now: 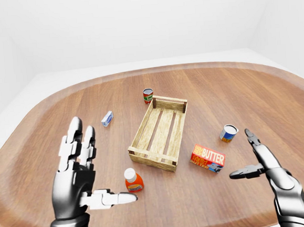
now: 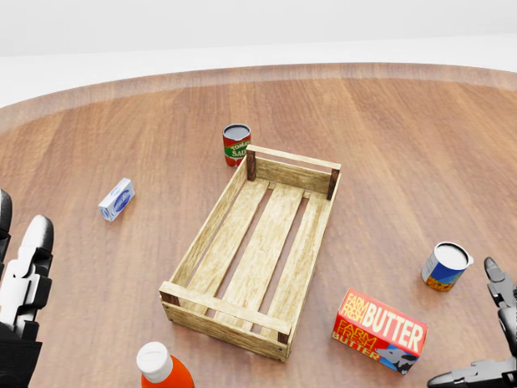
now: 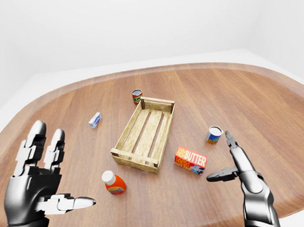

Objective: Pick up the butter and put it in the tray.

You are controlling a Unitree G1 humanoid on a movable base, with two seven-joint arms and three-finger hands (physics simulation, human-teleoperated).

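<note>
One butter (image 2: 380, 331) box is lying flat on the wooden counter (image 2: 404, 145), just beside the near right corner of the single wooden tray (image 2: 255, 246) as the head view shows it, not touching it and not inside it. The tray, a slatted crate, is sitting with nothing in it.

Two cans are standing upright: a red-labelled can (image 2: 236, 145) just off the tray's far corner, toward the top of the head view, and a blue-and-white can (image 2: 445, 266) to the right of the butter. One small blue-and-white carton (image 2: 117, 199) is lying well apart to the left of the tray. One orange bottle (image 2: 161, 368) with a white cap is standing near the tray's lower left corner.

Two hands are hovering over the counter. The left hand (image 1: 78, 174) is showing its fingers spread wide and pointing up, thumb sticking out toward the bottle, holding nothing. The right hand (image 3: 236, 164) is hanging to the right of the butter, near it but apart, its fingers (image 3: 231, 141) stretched out wide and its thumb pointing toward the box, empty as well.
</note>
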